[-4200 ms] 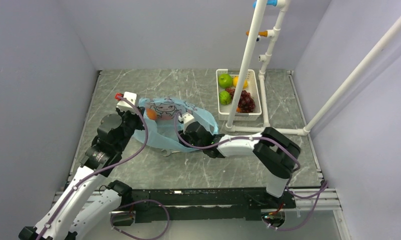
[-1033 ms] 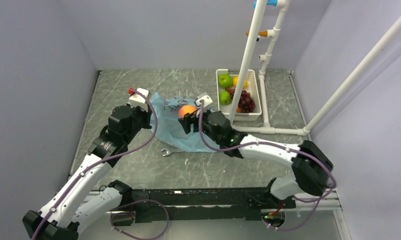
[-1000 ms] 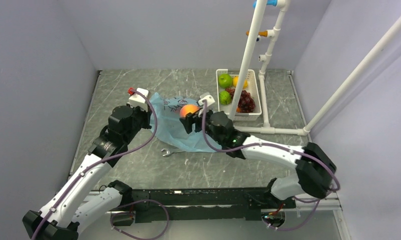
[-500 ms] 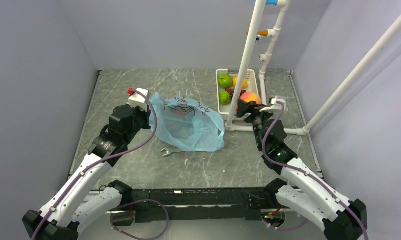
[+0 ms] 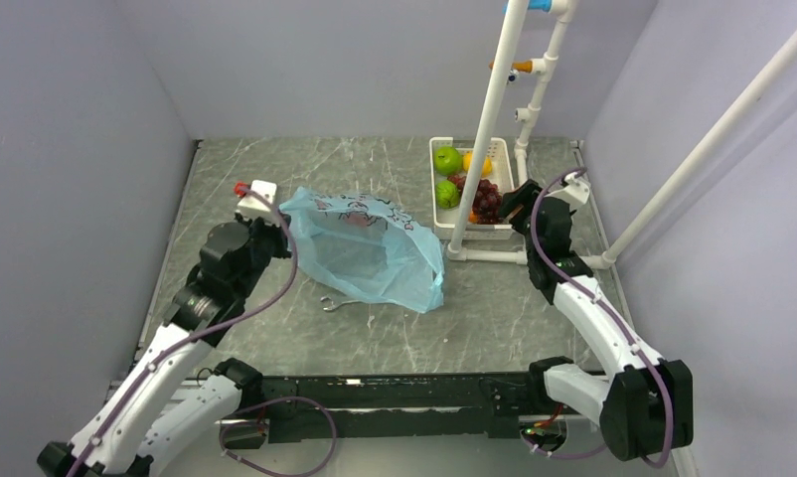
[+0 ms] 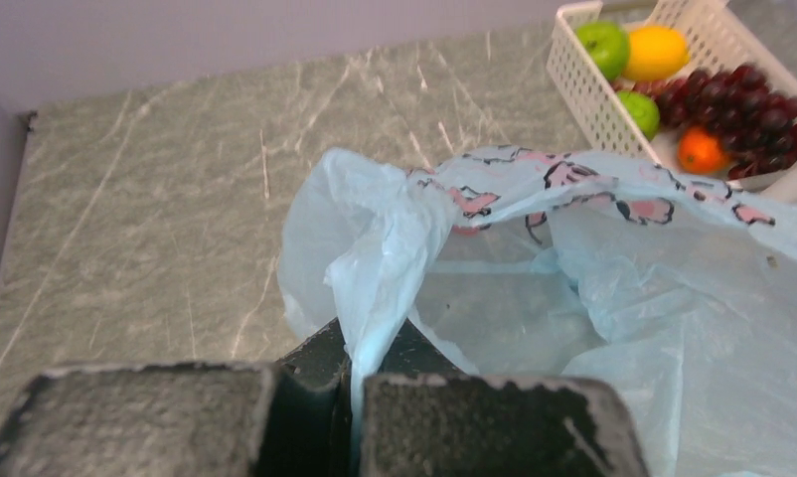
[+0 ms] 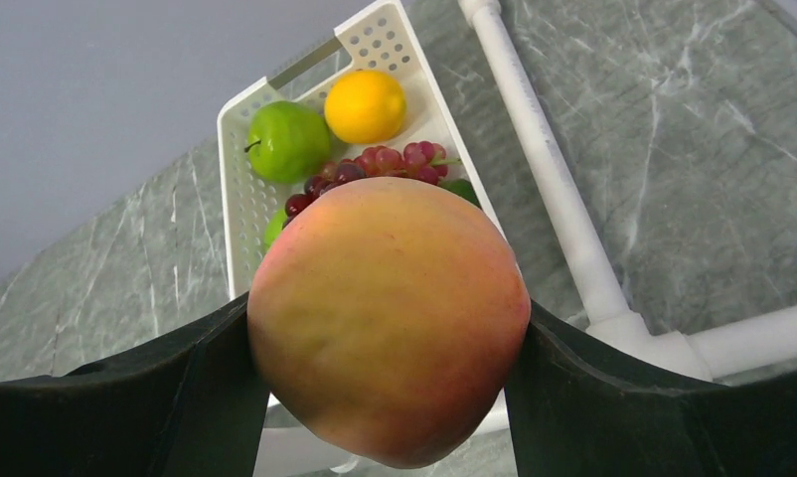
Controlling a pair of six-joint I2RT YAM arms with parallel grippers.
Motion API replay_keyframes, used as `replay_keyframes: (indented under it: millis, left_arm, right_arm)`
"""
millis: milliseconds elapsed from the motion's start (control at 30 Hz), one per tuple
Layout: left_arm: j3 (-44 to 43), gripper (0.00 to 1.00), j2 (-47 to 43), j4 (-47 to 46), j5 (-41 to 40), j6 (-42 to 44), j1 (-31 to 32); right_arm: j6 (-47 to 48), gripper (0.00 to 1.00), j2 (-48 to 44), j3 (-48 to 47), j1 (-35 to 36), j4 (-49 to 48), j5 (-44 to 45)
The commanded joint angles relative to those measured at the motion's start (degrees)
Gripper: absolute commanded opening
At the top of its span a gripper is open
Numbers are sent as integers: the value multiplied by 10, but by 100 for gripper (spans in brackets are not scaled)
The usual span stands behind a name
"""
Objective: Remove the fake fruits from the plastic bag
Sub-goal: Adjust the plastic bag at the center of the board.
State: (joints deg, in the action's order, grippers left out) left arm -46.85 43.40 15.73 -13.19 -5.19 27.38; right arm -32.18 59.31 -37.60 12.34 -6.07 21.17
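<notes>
My right claw (image 7: pixel 388 383) is clenched on a peach (image 7: pixel 388 298), one finger on each side, at the near right corner of the white basket (image 7: pixel 238 189). The basket contains a green apple (image 7: pixel 288 139), a lemon (image 7: pixel 365 104) and grapes (image 7: pixel 395 164). My left claw (image 6: pixel 353 397) is closed on a pinched fold of the plastic bag (image 5: pixel 370 248). The bag lies on the table left of the basket, with a wrench (image 5: pixel 337 303) just beside its near edge.

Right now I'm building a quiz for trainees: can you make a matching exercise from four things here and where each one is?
1 plastic bag
2 peach
3 wrench
4 lemon

a in the white basket
b in the right gripper
c pinched by the left gripper
d on the table, at the bag's near edge

Pairs: 1-c, 2-b, 3-d, 4-a
</notes>
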Motion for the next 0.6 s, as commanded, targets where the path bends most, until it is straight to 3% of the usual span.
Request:
replay_keyframes:
  millis: [0,67,133,567]
  left_arm:
    - [47,0,-86,-98,32,20,2]
    - [86,0,-125,-157,105,43,2]
    - [106,0,-141,-188,125,44,2]
    - [79,0,-133,-137,209,141,1]
  right_arm:
    - [-14,0,25,-42,-19,-26,-94]
    - [-2,0,40,-57,-20,-25,-117]
    - [3,0,44,-63,-20,-27,-128]
    - [40,0,83,-103,-26,-52,-137]
